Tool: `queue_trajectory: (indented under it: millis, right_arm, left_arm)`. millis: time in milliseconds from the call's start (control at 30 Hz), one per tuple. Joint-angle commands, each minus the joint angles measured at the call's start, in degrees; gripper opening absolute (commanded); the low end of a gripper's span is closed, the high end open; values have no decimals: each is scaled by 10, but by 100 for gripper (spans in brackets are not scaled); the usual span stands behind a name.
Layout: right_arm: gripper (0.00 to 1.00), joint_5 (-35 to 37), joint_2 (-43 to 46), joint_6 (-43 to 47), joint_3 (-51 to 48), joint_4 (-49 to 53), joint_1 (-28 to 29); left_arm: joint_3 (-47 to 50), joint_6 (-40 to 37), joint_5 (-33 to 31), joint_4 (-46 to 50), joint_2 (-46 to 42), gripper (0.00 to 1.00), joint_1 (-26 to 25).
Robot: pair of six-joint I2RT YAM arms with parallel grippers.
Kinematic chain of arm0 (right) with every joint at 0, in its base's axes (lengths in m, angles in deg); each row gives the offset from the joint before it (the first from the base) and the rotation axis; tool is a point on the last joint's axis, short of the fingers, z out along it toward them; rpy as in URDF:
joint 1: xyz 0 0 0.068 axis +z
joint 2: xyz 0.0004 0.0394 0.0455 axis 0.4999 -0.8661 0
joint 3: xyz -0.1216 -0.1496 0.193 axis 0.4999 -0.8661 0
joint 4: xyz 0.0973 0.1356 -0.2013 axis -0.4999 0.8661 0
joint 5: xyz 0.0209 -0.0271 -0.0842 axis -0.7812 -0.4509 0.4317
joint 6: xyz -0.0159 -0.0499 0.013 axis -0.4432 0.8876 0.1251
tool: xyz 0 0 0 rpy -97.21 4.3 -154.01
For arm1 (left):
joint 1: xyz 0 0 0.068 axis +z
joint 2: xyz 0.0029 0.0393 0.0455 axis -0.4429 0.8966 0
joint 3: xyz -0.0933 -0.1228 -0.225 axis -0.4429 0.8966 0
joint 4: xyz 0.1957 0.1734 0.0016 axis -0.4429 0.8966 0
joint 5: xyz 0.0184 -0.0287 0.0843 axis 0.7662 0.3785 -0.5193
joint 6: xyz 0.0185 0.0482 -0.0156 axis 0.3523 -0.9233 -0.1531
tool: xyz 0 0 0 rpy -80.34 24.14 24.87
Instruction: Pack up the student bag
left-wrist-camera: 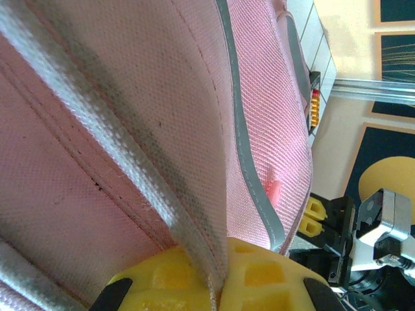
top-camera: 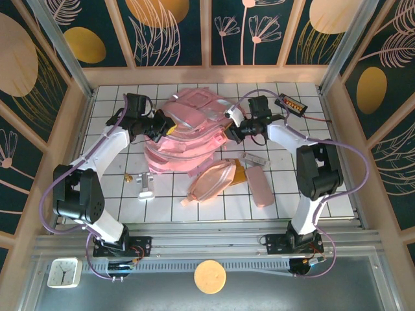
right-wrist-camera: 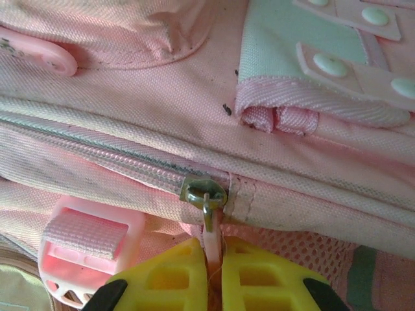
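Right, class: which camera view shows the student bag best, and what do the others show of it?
Top external: it takes in the whole student bag, outline and all. Left wrist: close pink fabric, a seam strip pinched by the left fingers. Right wrist: its zip slider, pull tab between the right fingers.

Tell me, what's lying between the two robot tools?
The pink student bag. In the top view it stretches from the left tool to the right tool, and both are pinching it.
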Motion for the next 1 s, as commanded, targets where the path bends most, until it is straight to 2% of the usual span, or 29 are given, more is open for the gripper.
queue_trajectory:
  millis: [0, 67, 167, 300, 500, 967]
  right_arm:
    - [19, -34, -16, -7, 39, -38, -11]
    - [30, -48, -19, -16, 43, -40, -12]
    - [34, -59, -23, -25, 43, -43, -14]
    - [32, -62, -37, -33, 49, -38, -15]
    - [47, -99, -38, -42, 18, -23, -15]
    - [47, -99, -74, -22, 2, -25, -5]
  left_arm:
    - [-19, -19, -1, -24, -10, 0, 9]
    - [-13, -16, 0, -29, -13, 0, 9]
    - [-5, -13, 1, -35, -18, 0, 9]
    - [4, -10, 2, -40, -24, 0, 9]
    - [5, -2, 10, -48, -23, 0, 9]
    - [-14, -7, 13, -28, -19, 0, 9]
